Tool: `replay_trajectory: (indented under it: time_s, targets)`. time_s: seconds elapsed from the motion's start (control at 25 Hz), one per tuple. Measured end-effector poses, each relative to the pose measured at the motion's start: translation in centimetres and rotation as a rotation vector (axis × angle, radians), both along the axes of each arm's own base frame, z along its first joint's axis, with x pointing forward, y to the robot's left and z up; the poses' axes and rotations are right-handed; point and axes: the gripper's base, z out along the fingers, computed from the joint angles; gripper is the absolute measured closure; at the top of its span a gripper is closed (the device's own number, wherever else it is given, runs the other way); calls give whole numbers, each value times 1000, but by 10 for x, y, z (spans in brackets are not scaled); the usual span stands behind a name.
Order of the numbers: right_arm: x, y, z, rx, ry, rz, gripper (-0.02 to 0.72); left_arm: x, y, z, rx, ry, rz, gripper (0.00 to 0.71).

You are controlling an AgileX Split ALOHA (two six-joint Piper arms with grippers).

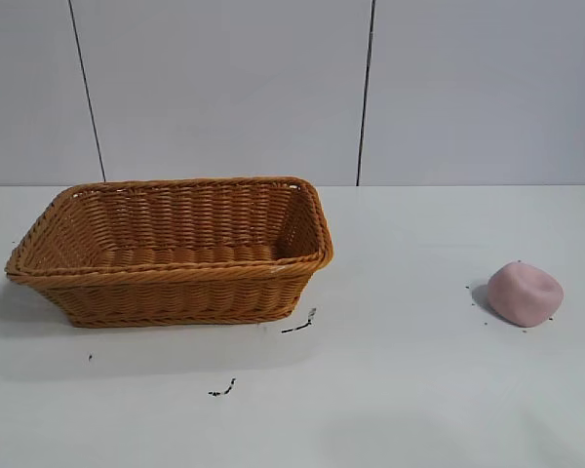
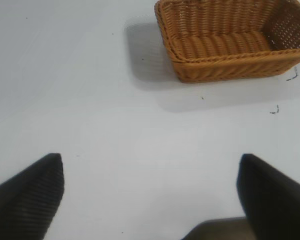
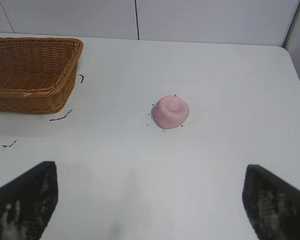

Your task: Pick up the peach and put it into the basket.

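Approach step: right gripper (image 3: 149,200), jaws standing wide, is facing the peach (image 3: 170,111) lying on the table (image 1: 419,390), well apart from the empty basket (image 1: 175,278); next, advancing and closing. Left gripper (image 2: 150,192) is idling, jaws spread

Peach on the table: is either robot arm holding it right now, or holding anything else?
No, nothing is held. The peach lies on the table, ahead of the open right gripper. The left gripper is open too, over bare table short of the basket.
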Motion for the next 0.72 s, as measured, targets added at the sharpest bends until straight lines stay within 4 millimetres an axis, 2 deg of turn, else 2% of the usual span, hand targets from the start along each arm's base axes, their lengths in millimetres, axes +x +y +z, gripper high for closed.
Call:
replay_trajectory:
  time_s: [0.36,0.44,0.56,0.72]
  targets:
    - [0,-1,0,-7,3,-6,14,0,0,0,0,0,0,18]
    - [6,-1,2,0,35,-12,14,0,0,0,0,0,0,18]
    - [25,0,12,9,136,-22,14,0,0,0,0,0,0,18]
    - [72,1,27,2,310,-28,14,0,0,0,0,0,0,18]
